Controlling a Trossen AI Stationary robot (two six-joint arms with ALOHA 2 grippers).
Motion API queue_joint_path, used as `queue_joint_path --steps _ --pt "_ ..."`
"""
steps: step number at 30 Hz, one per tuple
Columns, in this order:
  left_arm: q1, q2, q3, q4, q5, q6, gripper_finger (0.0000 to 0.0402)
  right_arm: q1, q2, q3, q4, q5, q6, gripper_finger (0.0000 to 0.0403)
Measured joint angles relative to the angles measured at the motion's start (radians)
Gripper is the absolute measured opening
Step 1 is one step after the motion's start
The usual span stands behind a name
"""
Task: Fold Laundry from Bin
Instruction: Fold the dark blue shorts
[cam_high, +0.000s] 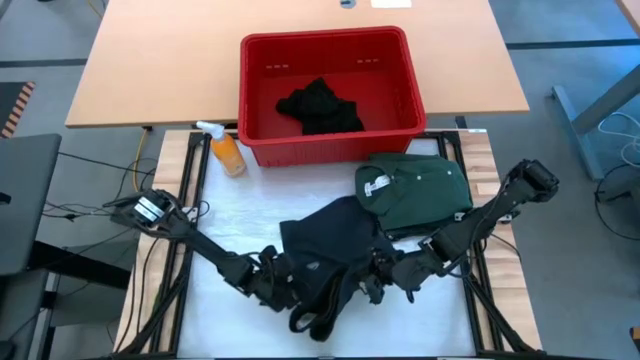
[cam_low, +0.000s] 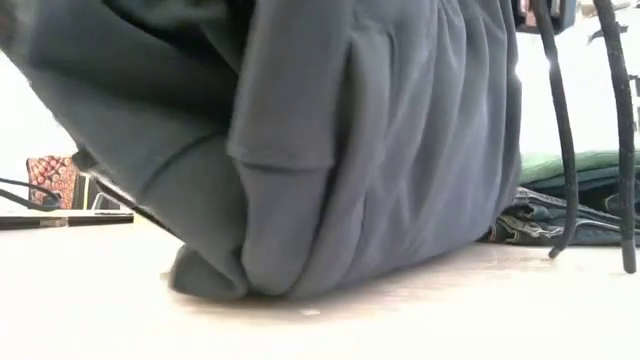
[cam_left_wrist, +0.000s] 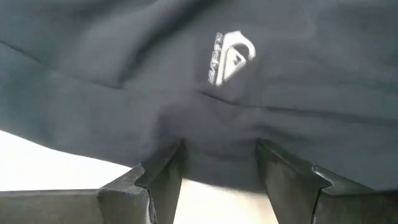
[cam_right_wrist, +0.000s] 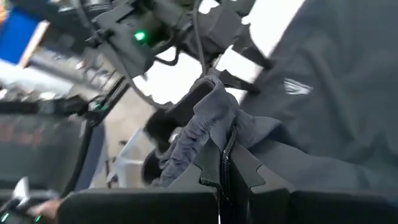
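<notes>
A dark charcoal garment (cam_high: 325, 240) with a small pale logo (cam_left_wrist: 231, 57) lies bunched mid-table, part of it raised, its lower folds (cam_low: 230, 275) on the table. My right gripper (cam_high: 385, 268) is shut on it at its right side. My left gripper (cam_high: 283, 290) stands open at its near left edge, one finger to each side of the hem (cam_left_wrist: 219, 152). A folded green garment (cam_high: 415, 185) with a pale label lies on the table's right. The red bin (cam_high: 250, 100) stands at the far edge, with black laundry (cam_high: 320, 105) inside. My left gripper's open fingers (cam_left_wrist: 171, 168) reach the garment's edge; whether they touch it I cannot tell. My right gripper pinches a bunched, gathered fold of the cloth (cam_right_wrist: 214, 121) between its two shut fingers, several layers crumpled together. The cloth stands up past the fingertips and falls away slack to the table.
An orange spray bottle (cam_high: 225, 150) stands left of the bin. Two dark cords (cam_low: 560, 130) hang down to the table in front of the green garment. Dark straps (cam_high: 320, 315) trail near the table's front edge. White table surface shows at the left and front.
</notes>
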Motion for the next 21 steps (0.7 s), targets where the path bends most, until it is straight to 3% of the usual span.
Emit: queue_joint_path --steps 5,13,17,21 --pt "0.012 0.037 0.003 0.048 0.025 -0.019 0.0188 0.002 -0.031 0.0 -0.158 0.042 0.075 0.0025" --pt "0.012 0.033 0.004 0.053 0.16 -0.037 0.0126 -0.107 -0.15 -0.018 -0.339 0.087 0.058 0.0025" --pt "0.011 0.034 0.002 0.092 0.177 -0.05 0.0103 -0.232 -0.199 -0.136 -0.27 -0.027 0.033 0.0025" --pt "0.001 0.037 0.002 0.127 0.216 -0.072 0.0088 -0.362 -0.224 -0.252 -0.065 -0.178 -0.041 0.0025"
